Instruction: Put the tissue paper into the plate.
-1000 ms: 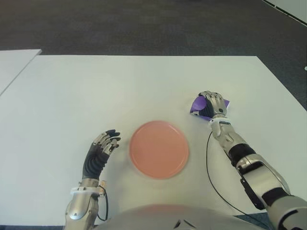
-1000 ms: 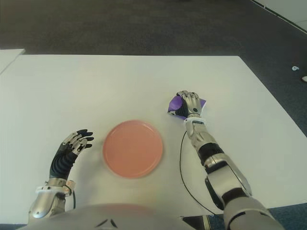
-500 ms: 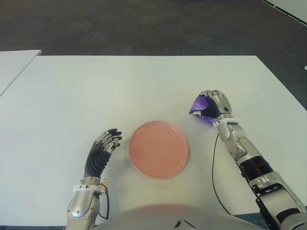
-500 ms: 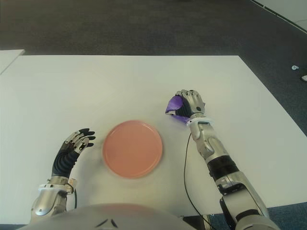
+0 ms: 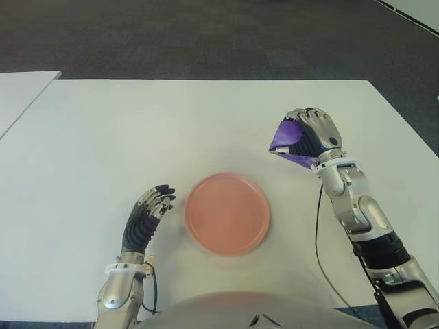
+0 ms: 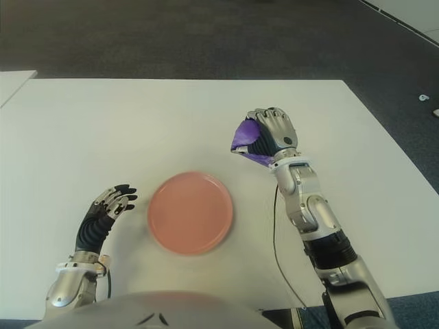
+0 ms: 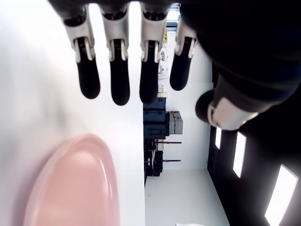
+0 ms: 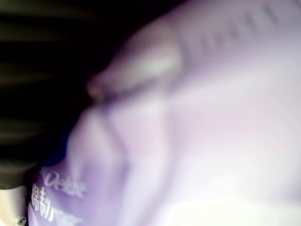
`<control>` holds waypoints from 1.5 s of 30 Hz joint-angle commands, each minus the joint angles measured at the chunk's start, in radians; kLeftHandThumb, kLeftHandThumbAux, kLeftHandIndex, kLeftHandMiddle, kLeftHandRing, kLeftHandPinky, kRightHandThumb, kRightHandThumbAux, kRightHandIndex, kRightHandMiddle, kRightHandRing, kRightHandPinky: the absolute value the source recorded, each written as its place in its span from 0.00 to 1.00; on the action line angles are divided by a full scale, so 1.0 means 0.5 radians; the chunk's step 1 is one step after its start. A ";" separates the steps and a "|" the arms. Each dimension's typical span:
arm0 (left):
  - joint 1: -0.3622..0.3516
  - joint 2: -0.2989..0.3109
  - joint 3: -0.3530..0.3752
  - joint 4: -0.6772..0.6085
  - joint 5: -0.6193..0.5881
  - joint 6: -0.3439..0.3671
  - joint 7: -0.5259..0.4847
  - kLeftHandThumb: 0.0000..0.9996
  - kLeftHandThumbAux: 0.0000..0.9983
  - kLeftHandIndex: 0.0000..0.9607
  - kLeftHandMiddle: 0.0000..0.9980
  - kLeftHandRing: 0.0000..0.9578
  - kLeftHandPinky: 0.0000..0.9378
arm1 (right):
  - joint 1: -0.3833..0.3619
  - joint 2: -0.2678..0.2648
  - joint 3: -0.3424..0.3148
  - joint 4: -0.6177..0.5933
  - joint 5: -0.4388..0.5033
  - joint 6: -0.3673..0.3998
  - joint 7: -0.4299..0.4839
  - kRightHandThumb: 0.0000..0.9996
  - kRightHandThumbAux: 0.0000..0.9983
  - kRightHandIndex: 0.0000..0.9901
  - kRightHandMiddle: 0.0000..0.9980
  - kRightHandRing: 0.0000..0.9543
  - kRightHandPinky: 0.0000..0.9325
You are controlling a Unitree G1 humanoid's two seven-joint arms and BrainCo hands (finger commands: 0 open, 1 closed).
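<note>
Tissue paper (image 5: 288,140), gripped in the closed right hand (image 5: 314,134), had lifted off the table (image 5: 137,137), ready to carry toward the plate (image 5: 227,214); the left hand (image 5: 145,219) idled open beside it.

Purple tissue pack (image 5: 289,142) aloft; pink plate (image 5: 227,213) flat

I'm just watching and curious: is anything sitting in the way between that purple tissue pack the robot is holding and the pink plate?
Nothing visible is. The right robot hand grips the purple tissue pack above the white table, and only bare tabletop lies between it and the pink plate. The left robot hand shows on the plate's far side, left of it.
</note>
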 commanded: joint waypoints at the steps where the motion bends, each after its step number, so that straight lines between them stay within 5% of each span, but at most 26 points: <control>1: -0.001 -0.002 -0.016 0.004 0.023 0.027 -0.001 0.26 0.58 0.29 0.31 0.33 0.37 | 0.076 0.049 0.006 -0.175 -0.096 0.048 0.080 0.96 0.66 0.40 0.50 0.54 0.80; 11: -0.028 0.008 -0.008 0.006 -0.014 0.084 -0.022 0.26 0.59 0.30 0.33 0.35 0.38 | 0.158 0.172 0.125 -0.389 -0.206 -0.034 0.158 0.95 0.66 0.39 0.50 0.55 0.86; 27: -0.041 -0.013 -0.030 -0.007 0.036 0.115 0.011 0.27 0.59 0.30 0.32 0.34 0.38 | 0.149 0.224 0.336 -0.452 -0.326 -0.318 0.367 0.95 0.66 0.40 0.50 0.55 0.85; 39: -0.060 -0.019 -0.013 0.032 0.073 0.104 0.022 0.27 0.58 0.28 0.30 0.33 0.36 | 0.111 0.406 0.549 -0.444 -0.478 -0.359 0.558 0.96 0.66 0.40 0.51 0.55 0.85; 45: -0.063 -0.031 -0.005 0.043 0.086 0.092 0.029 0.27 0.57 0.27 0.29 0.31 0.34 | 0.148 0.477 0.569 -0.455 -0.406 -0.349 0.669 0.96 0.66 0.40 0.50 0.55 0.81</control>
